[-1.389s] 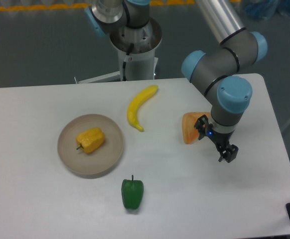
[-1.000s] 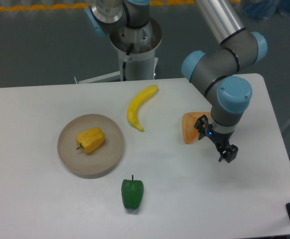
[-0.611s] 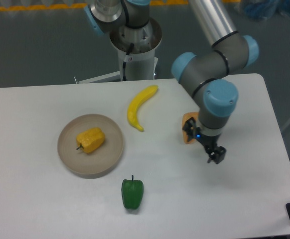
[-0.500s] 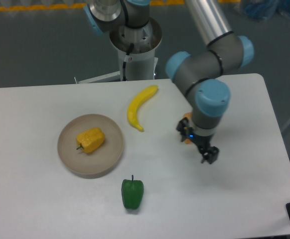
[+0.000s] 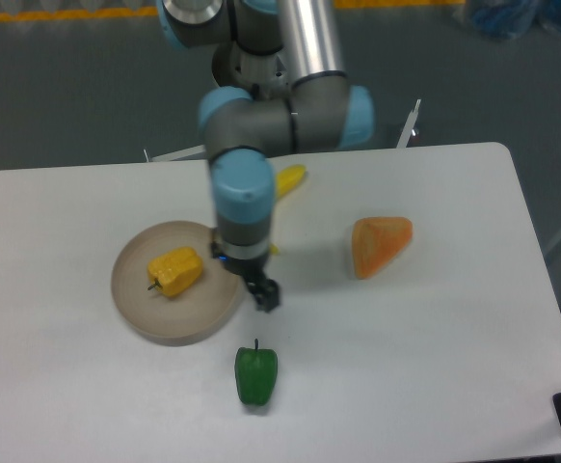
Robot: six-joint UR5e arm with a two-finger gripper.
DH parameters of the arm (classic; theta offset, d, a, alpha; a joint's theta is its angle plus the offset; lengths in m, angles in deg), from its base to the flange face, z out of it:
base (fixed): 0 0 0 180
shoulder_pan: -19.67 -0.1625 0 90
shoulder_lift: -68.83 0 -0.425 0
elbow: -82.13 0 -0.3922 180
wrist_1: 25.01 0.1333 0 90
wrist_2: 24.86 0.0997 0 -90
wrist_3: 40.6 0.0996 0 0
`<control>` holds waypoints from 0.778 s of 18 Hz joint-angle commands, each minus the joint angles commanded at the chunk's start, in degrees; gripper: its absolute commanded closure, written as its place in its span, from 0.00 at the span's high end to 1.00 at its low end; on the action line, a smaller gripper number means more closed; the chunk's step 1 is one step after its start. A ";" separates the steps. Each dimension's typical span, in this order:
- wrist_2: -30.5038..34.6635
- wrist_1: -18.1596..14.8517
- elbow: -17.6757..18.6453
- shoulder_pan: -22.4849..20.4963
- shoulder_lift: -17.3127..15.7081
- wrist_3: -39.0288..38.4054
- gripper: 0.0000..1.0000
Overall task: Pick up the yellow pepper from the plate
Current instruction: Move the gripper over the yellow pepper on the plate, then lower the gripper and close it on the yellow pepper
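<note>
— Where's the yellow pepper [image 5: 175, 271]?
— Lying on the plate [image 5: 136, 311], left of centre of the tabletop [image 5: 435, 367].
— And the claw [image 5: 266, 296]?
— Just off the plate's right rim, holding nothing (it's spread open).

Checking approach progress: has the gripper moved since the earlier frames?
Yes. The gripper went left from beside the orange wedge to the plate's right rim.
</note>
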 joint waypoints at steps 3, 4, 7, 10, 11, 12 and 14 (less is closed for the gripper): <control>-0.10 0.09 0.79 1.85 -0.09 -2.39 1.00; -0.10 0.09 1.06 2.90 -0.18 -2.48 1.00; -0.01 0.17 1.68 4.57 0.17 -5.29 1.00; -0.01 0.26 1.76 4.84 1.31 -5.91 1.00; 0.08 0.26 1.76 4.84 1.66 -6.61 1.00; 0.08 0.44 1.68 4.93 2.10 -7.48 1.00; 0.08 1.05 1.68 4.93 2.28 -7.58 1.00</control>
